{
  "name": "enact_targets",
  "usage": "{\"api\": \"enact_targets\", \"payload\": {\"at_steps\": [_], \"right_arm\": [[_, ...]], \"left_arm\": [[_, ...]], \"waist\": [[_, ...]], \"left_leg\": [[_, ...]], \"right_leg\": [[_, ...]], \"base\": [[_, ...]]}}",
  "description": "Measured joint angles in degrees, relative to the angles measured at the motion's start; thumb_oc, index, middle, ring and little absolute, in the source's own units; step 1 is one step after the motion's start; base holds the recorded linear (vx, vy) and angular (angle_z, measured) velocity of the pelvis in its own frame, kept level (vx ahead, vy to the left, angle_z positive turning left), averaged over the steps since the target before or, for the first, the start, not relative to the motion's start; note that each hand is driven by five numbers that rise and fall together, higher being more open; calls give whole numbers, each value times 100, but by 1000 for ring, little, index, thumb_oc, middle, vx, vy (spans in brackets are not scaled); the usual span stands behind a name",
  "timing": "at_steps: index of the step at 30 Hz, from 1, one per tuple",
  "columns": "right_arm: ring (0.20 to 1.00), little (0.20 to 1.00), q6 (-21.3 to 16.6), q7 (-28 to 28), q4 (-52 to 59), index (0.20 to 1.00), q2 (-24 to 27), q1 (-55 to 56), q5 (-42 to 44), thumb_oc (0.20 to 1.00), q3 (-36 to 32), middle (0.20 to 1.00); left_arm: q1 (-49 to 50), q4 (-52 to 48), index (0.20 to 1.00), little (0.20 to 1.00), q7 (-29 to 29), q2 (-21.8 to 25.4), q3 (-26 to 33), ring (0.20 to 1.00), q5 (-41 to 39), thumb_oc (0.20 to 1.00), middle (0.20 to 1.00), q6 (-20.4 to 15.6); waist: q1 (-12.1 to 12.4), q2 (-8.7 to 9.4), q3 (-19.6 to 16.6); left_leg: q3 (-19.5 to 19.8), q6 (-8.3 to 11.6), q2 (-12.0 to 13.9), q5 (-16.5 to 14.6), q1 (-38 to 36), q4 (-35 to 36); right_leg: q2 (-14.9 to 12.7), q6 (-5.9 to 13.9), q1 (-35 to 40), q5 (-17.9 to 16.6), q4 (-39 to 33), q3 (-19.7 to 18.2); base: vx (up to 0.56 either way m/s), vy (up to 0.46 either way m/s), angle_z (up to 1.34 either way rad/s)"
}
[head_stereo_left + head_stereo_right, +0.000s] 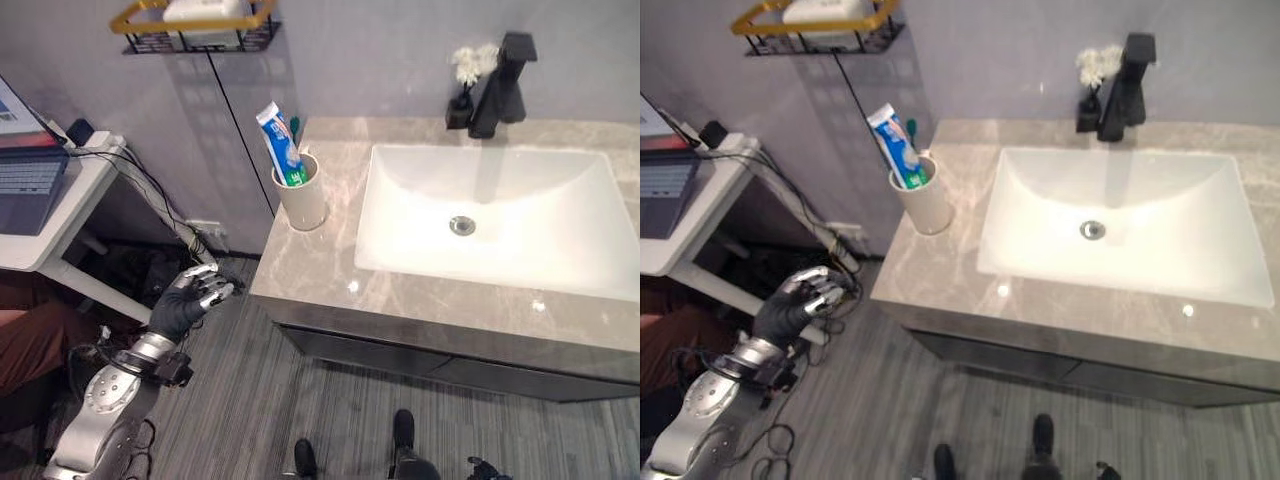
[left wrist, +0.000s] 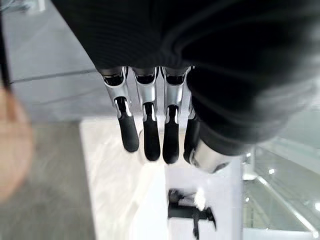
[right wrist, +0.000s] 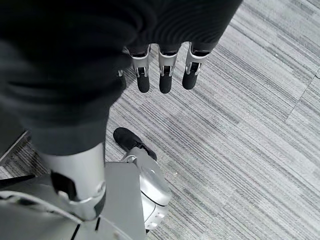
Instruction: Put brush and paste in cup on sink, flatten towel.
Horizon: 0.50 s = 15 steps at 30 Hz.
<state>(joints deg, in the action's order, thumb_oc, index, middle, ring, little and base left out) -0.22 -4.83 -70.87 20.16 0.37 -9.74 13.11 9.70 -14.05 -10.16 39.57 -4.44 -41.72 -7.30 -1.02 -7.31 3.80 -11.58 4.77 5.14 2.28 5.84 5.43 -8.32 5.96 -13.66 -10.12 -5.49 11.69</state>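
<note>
Left hand (image 1: pixel 188 300) hovers low beside vanity, fingers relaxed, nothing held. Toothpaste tube (image 1: pixel 281 144) and toothbrush (image 1: pixel 295 127) stand upright in cup (image 1: pixel 301 200) on countertop (image 1: pixel 330 270), up and right of that hand. Right hand (image 3: pixel 162 70) hangs over floor, fingers straight, farther off. Can't spot towel.

Even, fairly bright overhead light washes the white sink basin (image 1: pixel 500 215) nearly to glare and leaves small bright specks on the polished countertop (image 1: pixel 330 270). The wire shelf (image 1: pixel 195 30) and faucet (image 1: pixel 500 85) cast soft shadows down the wall and into the basin. In the left wrist view the background past the fingers (image 2: pixel 150 142) is smeared and out of focus.
</note>
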Motion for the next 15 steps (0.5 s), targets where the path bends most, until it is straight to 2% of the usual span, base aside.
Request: {"api": "enact_targets", "payload": {"at_steps": [3, 6, 8, 15], "right_arm": [[1000, 1000, -2, -17, -25, 1000, 9, -151, 124, 1000, -14, 1000], [1000, 1000, -2, -24, -46, 1000, 14, -253, 225, 1000, 11, 1000], [1000, 1000, -4, -31, -42, 1000, 18, -289, 232, 1000, 52, 1000], [1000, 1000, -3, -37, -47, 1000, 13, -412, 252, 1000, 182, 1000]], "left_arm": [[-327, 119, 200, 200, 32, -68, -116, 200, 6, 200, 200, -4], [-598, 407, 200, 200, 154, -431, -164, 200, 7, 200, 200, -1], [-638, 411, 200, 200, 204, -400, -196, 200, 10, 200, 200, -1], [-1001, 637, 200, 200, 261, -400, -374, 200, 21, 200, 200, 7]], "waist": [[6, -58, 64], [-49, -105, 119], [-126, -108, 128], [-151, -126, 173]], "left_leg": [[2, 70, 63, 47, 191, 2], [-16, 104, 149, 63, 255, 25], [-14, 116, 205, 61, 292, 26], [-35, 137, 239, 81, 410, 1]], "right_leg": [[60, -26, -196, 0, 2, -5], [157, -92, -274, 13, 33, -9], [213, -120, -305, 32, 18, -11], [251, -155, -437, 24, 50, -11]], "base": [[17, -56, -3], [29, -48, -6], [26, -34, -1], [6, -6, -1]]}}
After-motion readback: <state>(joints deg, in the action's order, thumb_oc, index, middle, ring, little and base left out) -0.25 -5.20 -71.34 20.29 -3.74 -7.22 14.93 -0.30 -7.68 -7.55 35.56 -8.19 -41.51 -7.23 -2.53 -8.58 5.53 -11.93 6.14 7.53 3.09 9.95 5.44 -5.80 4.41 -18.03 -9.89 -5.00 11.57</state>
